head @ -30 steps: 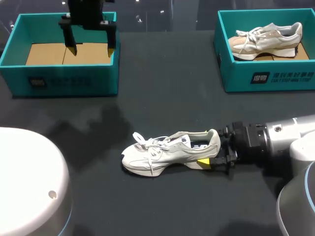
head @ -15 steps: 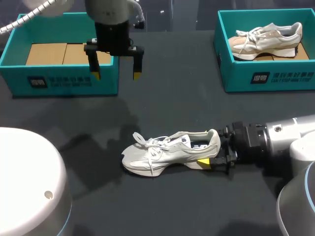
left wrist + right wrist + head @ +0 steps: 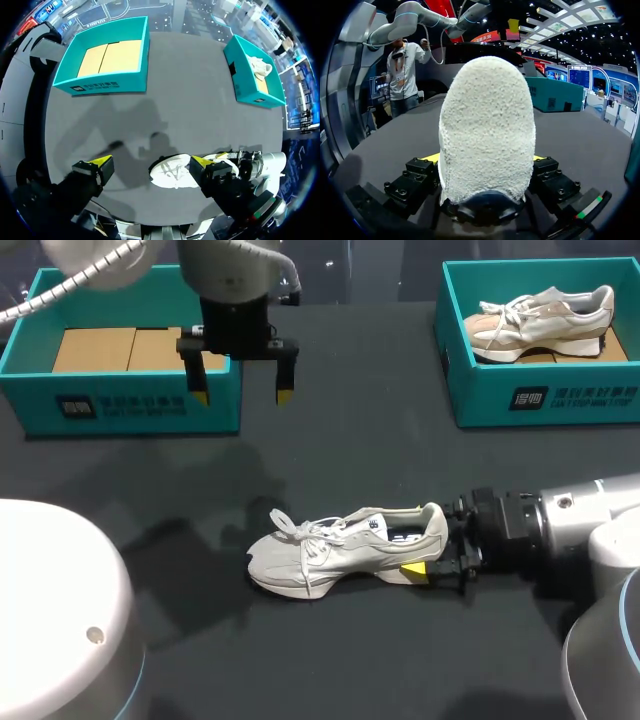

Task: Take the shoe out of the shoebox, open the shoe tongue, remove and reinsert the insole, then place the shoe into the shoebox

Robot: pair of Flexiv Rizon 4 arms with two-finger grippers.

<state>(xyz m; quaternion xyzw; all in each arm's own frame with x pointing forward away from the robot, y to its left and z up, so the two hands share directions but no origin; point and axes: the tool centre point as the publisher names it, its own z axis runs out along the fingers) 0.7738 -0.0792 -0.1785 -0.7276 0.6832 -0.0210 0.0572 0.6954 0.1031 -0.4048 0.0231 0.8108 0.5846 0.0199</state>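
A white shoe point(image 3: 340, 550) stands upright on the dark table, toe to the left, laces loose. My right gripper point(image 3: 426, 548) comes in from the right and is shut on the shoe's heel; one yellow fingertip point(image 3: 412, 568) shows below the heel. In the right wrist view the fuzzy heel point(image 3: 487, 130) fills the space between the fingers of the right gripper point(image 3: 487, 161). My left gripper point(image 3: 241, 396) hangs open and empty by the right front corner of the empty teal shoebox point(image 3: 130, 405). From the left gripper point(image 3: 151, 162), the shoe point(image 3: 172, 176) lies far below between its tips.
A second teal shoebox point(image 3: 540, 400) at the back right holds a beige shoe point(image 3: 540, 320). The left wrist view shows both boxes, the empty one point(image 3: 107, 84) and the filled one point(image 3: 239, 85). Bare dark tabletop lies between the boxes and around the white shoe.
My left gripper has moved from over the empty box to the right and toward the front, past the box's corner, staying open. The right gripper and the shoe have not moved.
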